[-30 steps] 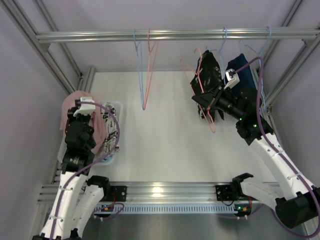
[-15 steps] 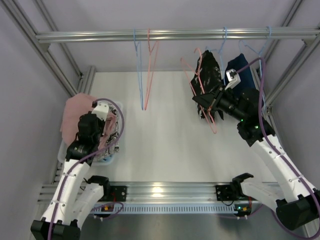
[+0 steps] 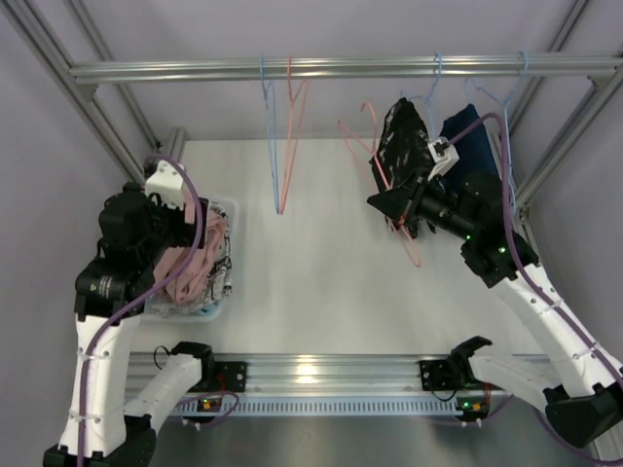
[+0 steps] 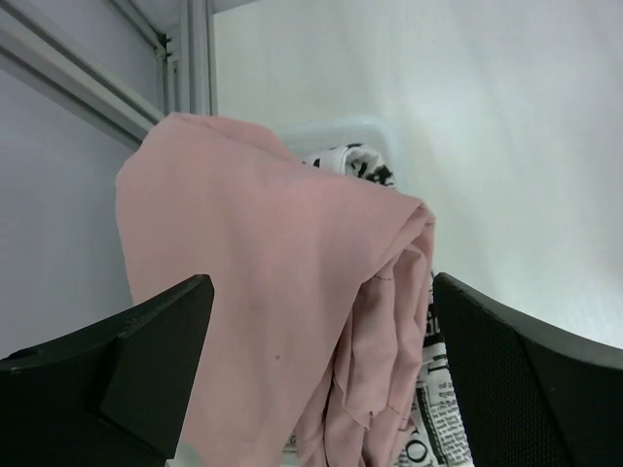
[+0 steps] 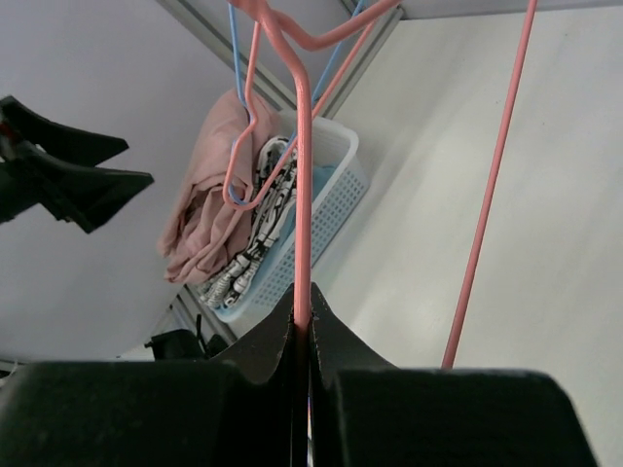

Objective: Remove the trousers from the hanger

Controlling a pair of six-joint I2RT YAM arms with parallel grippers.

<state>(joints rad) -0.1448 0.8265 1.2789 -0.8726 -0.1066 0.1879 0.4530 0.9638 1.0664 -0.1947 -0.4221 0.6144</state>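
The dusty pink trousers (image 3: 180,270) (image 4: 253,243) lie heaped on the white basket (image 3: 216,309), spilling over its left rim. Under them lie the newsprint-patterned trousers (image 3: 222,265) (image 4: 440,413), and a strip of light blue cloth (image 5: 317,183) shows inside the basket. My left gripper (image 3: 187,222) (image 4: 321,292) hangs open just above the pink trousers, with nothing between its fingers. My right gripper (image 3: 394,209) (image 5: 303,302) is shut on the wire of a bare pink hanger (image 3: 415,249) (image 5: 304,175), held tilted below the rail.
A metal rail (image 3: 195,70) crosses the back. Bare blue and pink hangers (image 3: 279,146) hang from it at centre. A black garment (image 3: 404,136) and a dark blue one (image 3: 467,131) hang on hangers at the right. Frame posts stand at both sides.
My left gripper has opened and let go of the pink trousers, which now rest on the basket; the gripper has turned and moved a little right. The right gripper has tilted the pink hanger slightly left.
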